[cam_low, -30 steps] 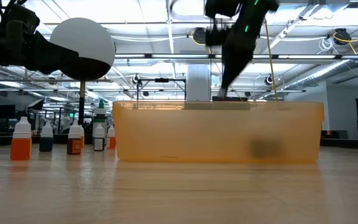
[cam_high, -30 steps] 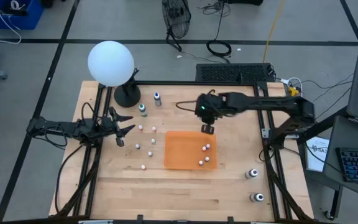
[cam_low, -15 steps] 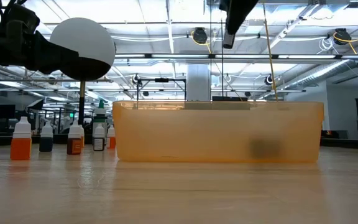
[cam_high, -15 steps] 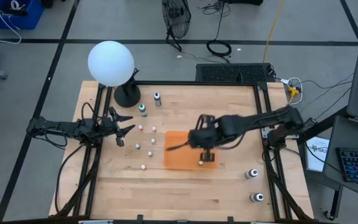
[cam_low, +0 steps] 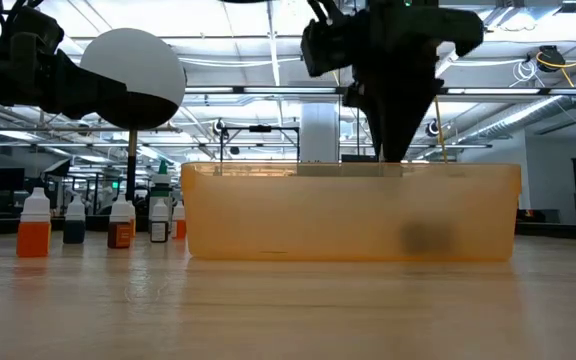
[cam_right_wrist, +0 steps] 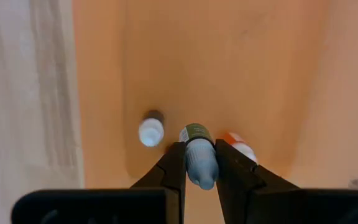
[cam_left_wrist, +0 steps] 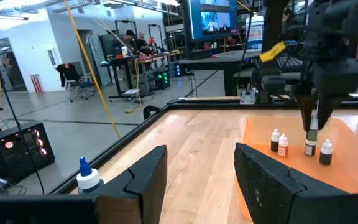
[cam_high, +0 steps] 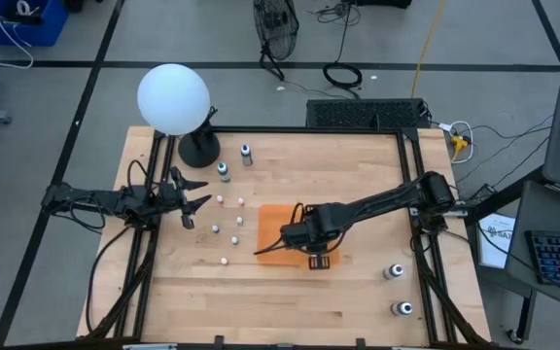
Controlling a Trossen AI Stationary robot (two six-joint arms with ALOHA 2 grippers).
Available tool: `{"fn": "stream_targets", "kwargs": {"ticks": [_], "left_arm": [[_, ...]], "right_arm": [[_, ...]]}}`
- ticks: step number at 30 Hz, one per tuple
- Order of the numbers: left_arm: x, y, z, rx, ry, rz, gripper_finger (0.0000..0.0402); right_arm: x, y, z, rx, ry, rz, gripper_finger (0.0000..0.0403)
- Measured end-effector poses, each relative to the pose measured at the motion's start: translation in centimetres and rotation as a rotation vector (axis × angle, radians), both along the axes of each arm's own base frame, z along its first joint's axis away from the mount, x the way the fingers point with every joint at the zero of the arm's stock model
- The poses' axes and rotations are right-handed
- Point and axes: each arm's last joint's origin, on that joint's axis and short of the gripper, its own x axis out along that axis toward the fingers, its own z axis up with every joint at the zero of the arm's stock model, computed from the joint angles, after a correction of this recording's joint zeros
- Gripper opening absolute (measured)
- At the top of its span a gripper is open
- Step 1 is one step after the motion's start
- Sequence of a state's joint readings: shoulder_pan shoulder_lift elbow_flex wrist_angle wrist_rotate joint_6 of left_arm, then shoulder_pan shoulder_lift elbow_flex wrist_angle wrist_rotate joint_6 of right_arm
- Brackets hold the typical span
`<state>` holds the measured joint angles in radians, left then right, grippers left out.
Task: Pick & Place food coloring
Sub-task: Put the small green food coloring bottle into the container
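I've got the R hand (cam_right_wrist: 199, 163) clamped on a bottle (cam_right_wrist: 199, 155), hanging over the tray (cam_high: 272, 226) at frame centre. To do it well I lower straight, settle it between the two bottles below w/o knocking them, then open. L hand (cam_high: 191, 203), fingers apart, waits mid-left over the counter (cam_high: 290, 301).

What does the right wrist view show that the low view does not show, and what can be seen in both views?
Only the right wrist view shows the right gripper shut on a food coloring bottle over the orange tray, with two more bottles standing inside.

Only the low view shows the row of bottles on the table beside the tray, and the white globe.

Both show the tray and the right arm above it.
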<state>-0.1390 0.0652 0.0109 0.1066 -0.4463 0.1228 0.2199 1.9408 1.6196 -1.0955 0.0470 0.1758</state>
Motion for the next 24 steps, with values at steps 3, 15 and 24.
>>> {"fn": "stream_targets", "kwargs": {"ticks": [3,15,24], "left_arm": [[0.0,0.0,0.0,0.0,0.0,0.001,0.0186],[0.0,0.0,0.0,0.0,0.0,0.0,0.0186],[0.0,0.0,0.0,0.0,0.0,0.0,0.0187]], "right_arm": [[-0.1,-0.1,-0.8,0.002,-0.008,-0.001,0.0045],[-0.7,-0.7,-4.6,0.031,-0.022,-0.004,0.0045],[-0.9,-0.6,-4.8,0.08,-0.009,-0.036,0.0075]]}}
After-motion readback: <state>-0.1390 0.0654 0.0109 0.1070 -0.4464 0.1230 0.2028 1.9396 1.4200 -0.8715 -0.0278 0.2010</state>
